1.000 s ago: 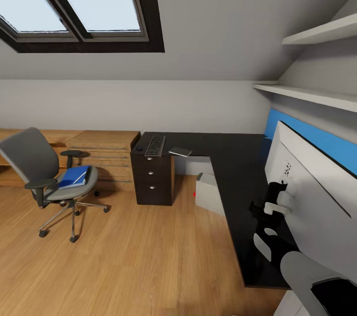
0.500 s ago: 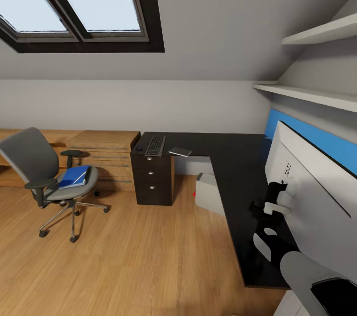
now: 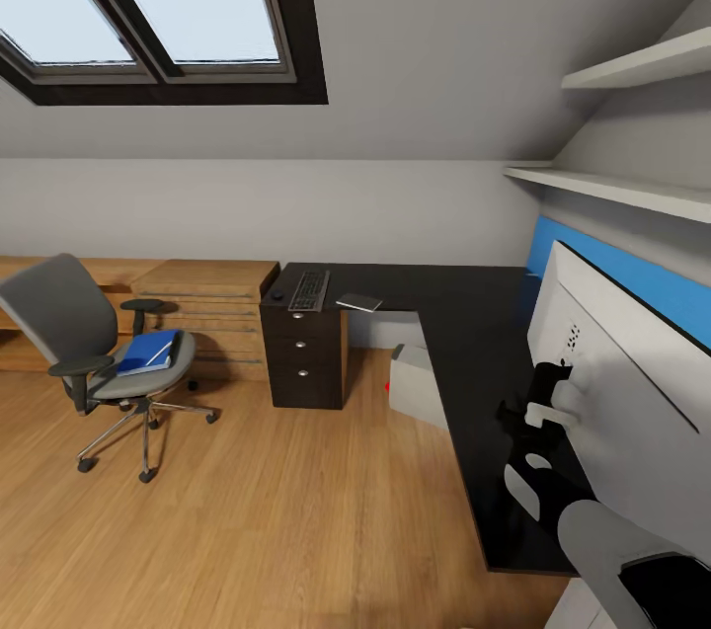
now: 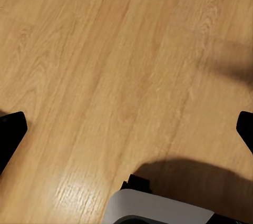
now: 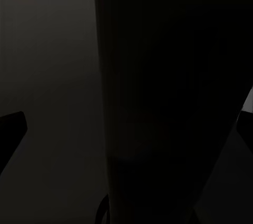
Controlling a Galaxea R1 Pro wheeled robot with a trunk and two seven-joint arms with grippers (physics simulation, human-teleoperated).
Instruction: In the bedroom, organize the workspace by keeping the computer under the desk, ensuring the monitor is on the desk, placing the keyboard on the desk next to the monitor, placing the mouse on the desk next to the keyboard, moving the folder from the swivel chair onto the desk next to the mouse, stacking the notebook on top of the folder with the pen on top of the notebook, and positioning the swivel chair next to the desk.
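The right gripper (image 3: 541,412) sits low against the back of the white monitor (image 3: 632,382) at the near end of the black L-shaped desk (image 3: 464,333); in the right wrist view its two fingertips (image 5: 11,129) stand wide apart at the frame edges with a dark upright mass, probably the monitor's stand, between them, so the jaws are spread and not clamped on anything. The left gripper (image 4: 126,129) hangs over bare wooden floor (image 4: 105,50), its fingertips also well apart and holding nothing. The step in hand looks like settling the monitor on the desk; to do it well, the fingers should close squarely around the stand, not the thin panel, and any shift should be slow so the tall screen does not tip. Farther off, the keyboard (image 3: 309,289) lies on the far wing of the desk with the mouse (image 3: 277,294) just beside it and the notebook (image 3: 359,302) near. The computer (image 3: 417,382) sits under the desk. The swivel chair (image 3: 94,353), well apart from the desk, carries the blue folder (image 3: 146,351) on its seat.
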